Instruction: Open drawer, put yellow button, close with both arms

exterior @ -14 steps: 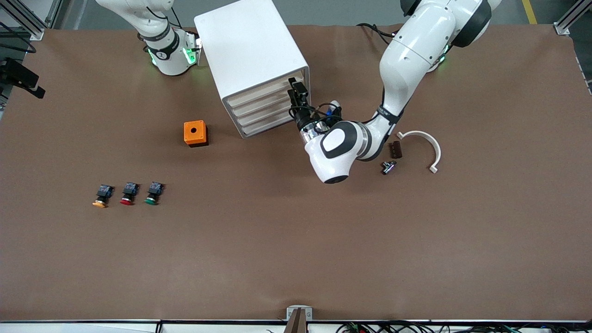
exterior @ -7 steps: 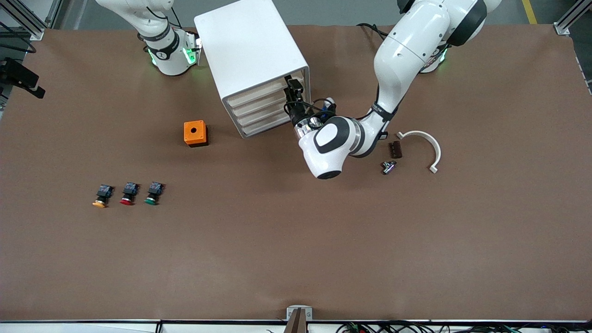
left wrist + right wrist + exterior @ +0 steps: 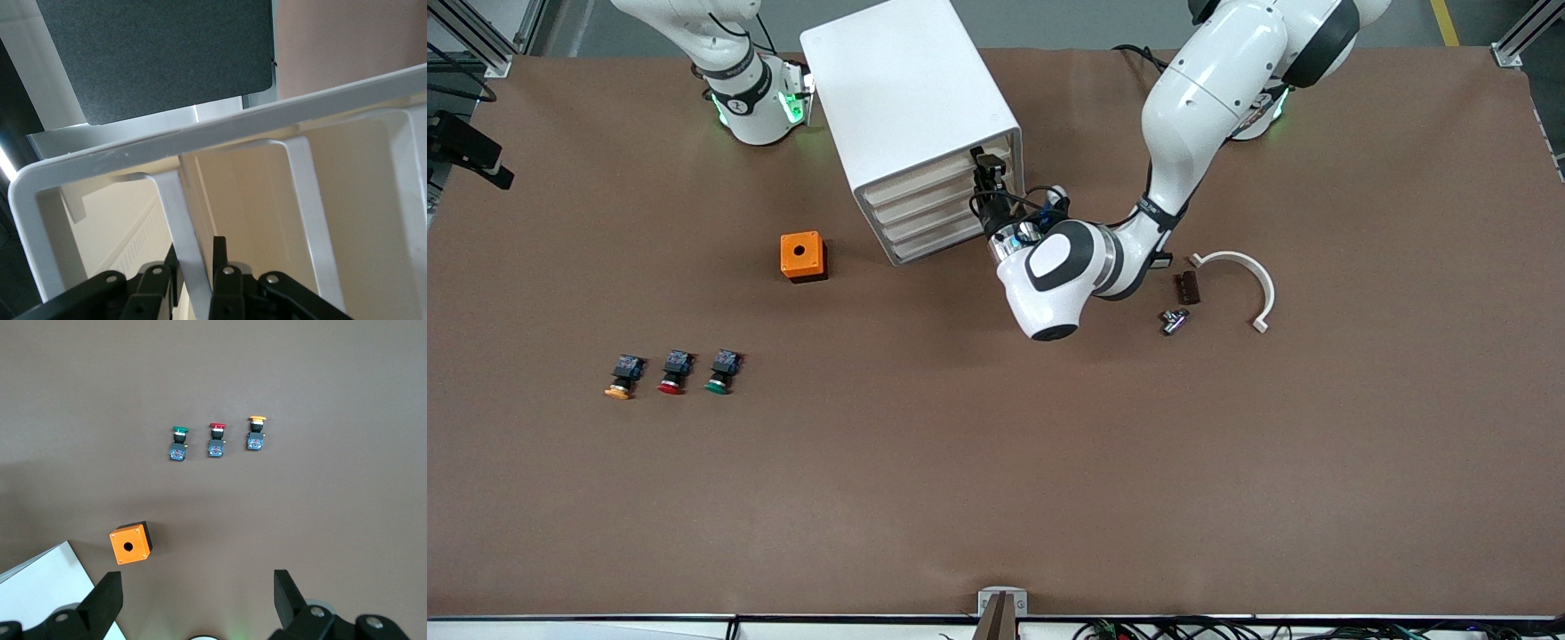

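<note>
Pinching the top drawer (image 3: 938,175) front rib at the cabinet (image 3: 911,116) face, left claw (image 3: 195,267) clenched; right claw (image 3: 198,597) released, waiting high above the counter (image 3: 996,462), yellow button (image 3: 621,375) untouched.

Left glossy white arm with black joint bands (image 3: 1200,107) reaching down from its base, elbow bent, wrist turned toward the white boxy cabinet's front; left black two-finger gripper (image 3: 985,171) at the top cream-fronted drawer (image 3: 925,178), fingers (image 3: 223,277) pinched tight on a thin white rib of that drawer's front (image 3: 183,233); right white arm (image 3: 734,76) waiting raised near its base; right black gripper (image 3: 197,603) spread wide, holding nothing.
</note>
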You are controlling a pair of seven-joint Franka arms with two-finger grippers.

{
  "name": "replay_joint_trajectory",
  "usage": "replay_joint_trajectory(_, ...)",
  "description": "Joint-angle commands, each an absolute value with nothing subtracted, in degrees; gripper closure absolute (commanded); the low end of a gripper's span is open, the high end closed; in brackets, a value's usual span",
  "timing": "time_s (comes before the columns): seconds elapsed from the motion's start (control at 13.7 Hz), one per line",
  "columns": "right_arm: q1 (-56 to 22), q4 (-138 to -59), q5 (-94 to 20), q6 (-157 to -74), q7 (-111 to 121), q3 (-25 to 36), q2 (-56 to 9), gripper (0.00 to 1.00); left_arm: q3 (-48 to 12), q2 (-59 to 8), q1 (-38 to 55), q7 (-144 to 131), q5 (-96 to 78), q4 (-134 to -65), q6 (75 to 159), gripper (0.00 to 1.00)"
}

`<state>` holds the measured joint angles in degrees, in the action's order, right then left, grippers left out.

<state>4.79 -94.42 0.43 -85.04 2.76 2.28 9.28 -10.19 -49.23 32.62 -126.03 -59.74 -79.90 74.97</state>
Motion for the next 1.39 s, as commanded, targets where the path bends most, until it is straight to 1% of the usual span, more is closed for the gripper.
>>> replay_joint_trajectory(0.0,5.5,-94.6,0.5,-85.2,3.3,1.8,9.6,0.00,-9.6,-49.8,31.9,-125.0,-60.9,-78.9,76.2,0.79)
replay_joint_trajectory(0.37,5.7,-94.5,0.4,-86.0,3.3,1.9,9.5,0.00,-9.5,-49.8,29.0,-124.4,-61.1,-78.8,78.0,0.79)
replay_joint_trajectory(1.02,5.6,-94.1,0.4,-86.6,3.0,1.9,9.3,0.00,-9.5,-49.7,23.2,-122.0,-60.9,-78.0,78.4,0.78)
replay_joint_trajectory(1.24,5.8,-94.1,1.1,-86.6,2.6,1.8,6.7,0.00,-8.3,-49.7,22.8,-122.0,-61.0,-77.9,78.5,0.77)
replay_joint_trajectory(1.32,5.8,-94.1,1.1,-86.8,2.6,1.8,4.9,0.00,-8.3,-49.7,22.3,-122.0,-60.9,-78.0,78.6,0.77)
